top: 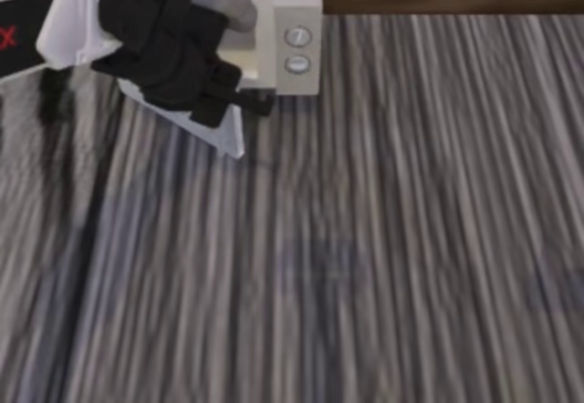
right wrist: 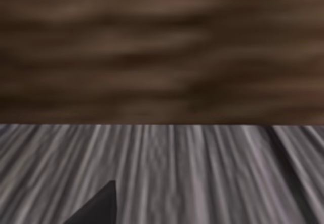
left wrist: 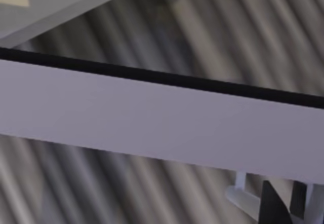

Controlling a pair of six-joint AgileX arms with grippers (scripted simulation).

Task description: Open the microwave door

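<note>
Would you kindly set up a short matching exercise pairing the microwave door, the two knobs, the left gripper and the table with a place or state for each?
Things:
1. microwave door
2. two knobs
3. left gripper
4. table

Descriptions:
A. grey and streaked
B. swung out, partly open
C. at the door's free edge
D. on the narrow control panel

Pairs: 1-B, 2-D, 3-C, 4-A

The microwave (top: 274,20) sits at the far edge of the table (top: 383,257), left of centre, its control panel (top: 297,52) just right of the left gripper (top: 260,102). The microwave door (top: 214,134) stands swung out from the body, angled toward the table's near side, directly beneath and left of that gripper. The open cavity lies just behind the gripper. In the left wrist view the door's edge (left wrist: 162,117) runs across, above the tabletop.
</note>
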